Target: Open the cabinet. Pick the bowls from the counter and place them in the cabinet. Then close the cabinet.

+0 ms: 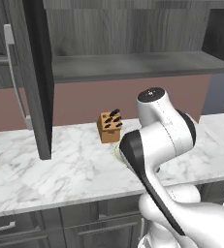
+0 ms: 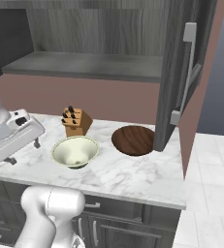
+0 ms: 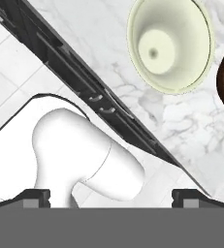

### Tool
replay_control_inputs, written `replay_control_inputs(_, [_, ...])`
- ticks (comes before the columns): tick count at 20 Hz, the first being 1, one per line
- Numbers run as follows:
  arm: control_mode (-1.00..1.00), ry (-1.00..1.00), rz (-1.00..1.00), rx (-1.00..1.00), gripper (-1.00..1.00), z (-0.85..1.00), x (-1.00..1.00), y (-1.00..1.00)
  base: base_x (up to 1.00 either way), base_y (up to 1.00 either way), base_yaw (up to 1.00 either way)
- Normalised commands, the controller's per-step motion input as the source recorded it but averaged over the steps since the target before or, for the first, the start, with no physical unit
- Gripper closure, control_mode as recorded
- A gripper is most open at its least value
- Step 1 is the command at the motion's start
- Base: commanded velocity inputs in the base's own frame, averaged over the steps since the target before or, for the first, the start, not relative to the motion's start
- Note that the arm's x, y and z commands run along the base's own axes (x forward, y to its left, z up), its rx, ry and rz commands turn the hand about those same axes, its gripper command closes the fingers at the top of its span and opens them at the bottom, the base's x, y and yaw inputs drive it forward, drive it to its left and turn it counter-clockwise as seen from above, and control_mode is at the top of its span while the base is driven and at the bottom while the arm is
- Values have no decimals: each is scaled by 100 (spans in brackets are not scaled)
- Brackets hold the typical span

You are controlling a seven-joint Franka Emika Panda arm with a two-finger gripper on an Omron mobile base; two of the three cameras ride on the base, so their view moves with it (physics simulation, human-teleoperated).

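The small tan wooden knife block [image 2: 76, 121] with dark handles stands on the long white marble counter [image 2: 128, 177] near the reddish back wall, just behind the deep cream-white ceramic bowl [image 2: 75, 151]. The shallow dark brown wooden bowl [image 2: 133, 140] lies to the right of the cream one, apart from it, and its far right side is close to the lower edge of the open right door [image 2: 174, 72] of the dark grey-brown wood-grain wall cabinet [image 2: 94, 65]. In the left base view the other door [image 1: 38, 77] also hangs open over the counter, with its long silver bar handle [image 1: 15, 77] on the outer side. Both bowls are empty, and the cabinet shelf is bare. Low dark drawer fronts [image 2: 113, 218] with short handles run under the counter. My claw [image 3: 111, 196] is spread wide and holds nothing; it looks down at the counter edge, with the cream bowl above the finger tips [image 3: 33, 196] in the hand view.
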Motion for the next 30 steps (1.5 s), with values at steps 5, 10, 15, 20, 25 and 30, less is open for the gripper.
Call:
replay_control_inputs(5, [-100,0,0,-3,-100,-56,29,15,0,0,0])
replay_control_inputs(10, [-100,0,0,-1,-100,-48,30,0,0,0,0])
replay_control_inputs(15, [-100,0,0,0,-100,-28,41,0,0,0,0])
replay_control_inputs(20, [-100,0,0,0,-100,-28,55,0,0,0,0])
replay_control_inputs(25, [-100,0,0,0,-100,-33,50,6,0,0,0])
replay_control_inputs(30, [-100,0,0,-2,-100,-33,40,10,0,0,0])
